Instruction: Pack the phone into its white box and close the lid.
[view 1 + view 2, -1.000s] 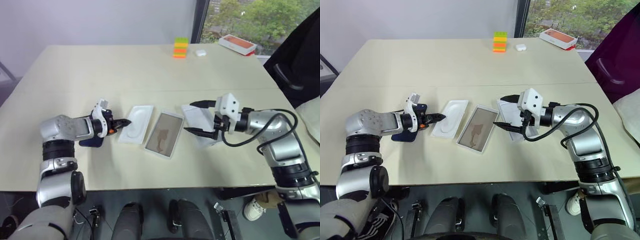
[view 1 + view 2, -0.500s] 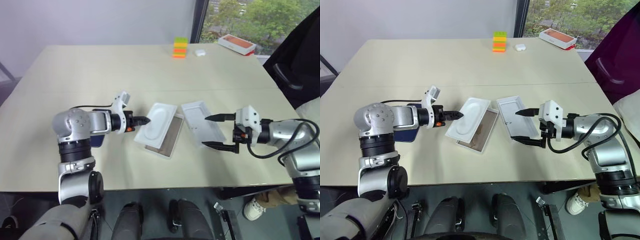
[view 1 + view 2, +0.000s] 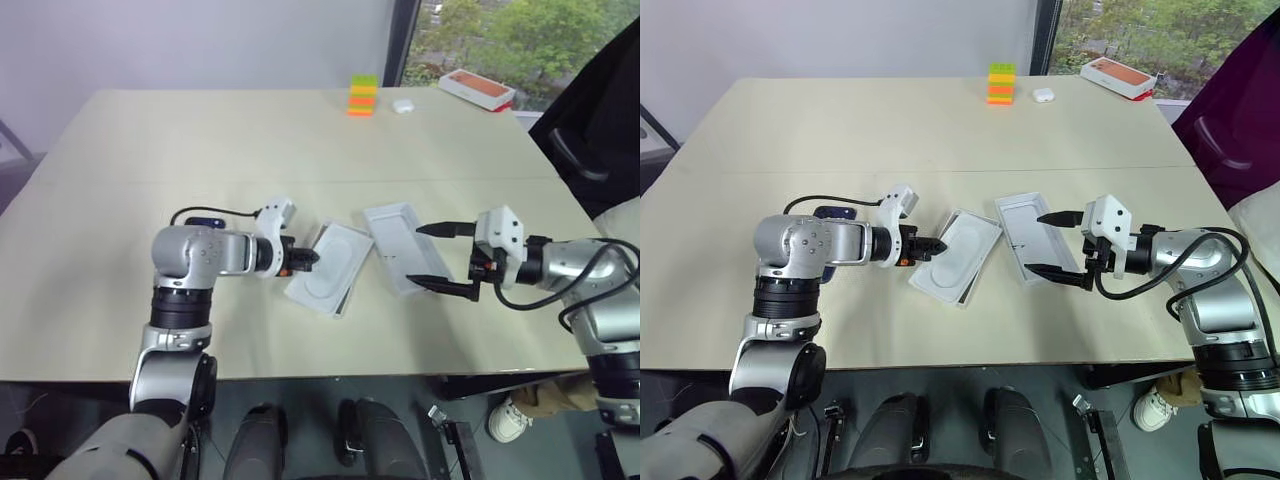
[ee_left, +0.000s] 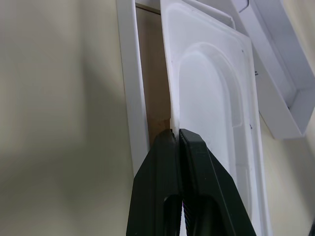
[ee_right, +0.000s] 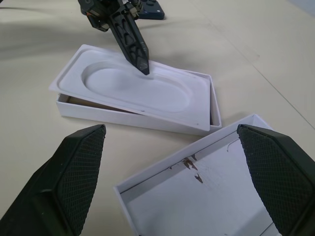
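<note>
Fingers of the left gripper [image 4: 176, 135] are pinched shut on the thin edge of a white moulded insert with an oval hollow [image 3: 335, 270], near the middle of the head-camera frame. It lies askew across the shallow white cardboard box [image 4: 129, 88], one side propped on the rim – a strip of tan inner floor shows beneath it.

Fingers of the right gripper [image 3: 437, 259] stand wide apart and hold nothing, hovering at centre right over the near end of the shallow white lid [image 3: 1028, 232], which lies open-side up just right of the box.

A slim dark navy phone [image 3: 836, 213] lies at centre left, mostly hidden behind the left arm and well apart from the box.

To seat the insert well, the left gripper should square it with the box walls and lower it flat before letting go – released tilted, it would likely rest on the rim.
</note>
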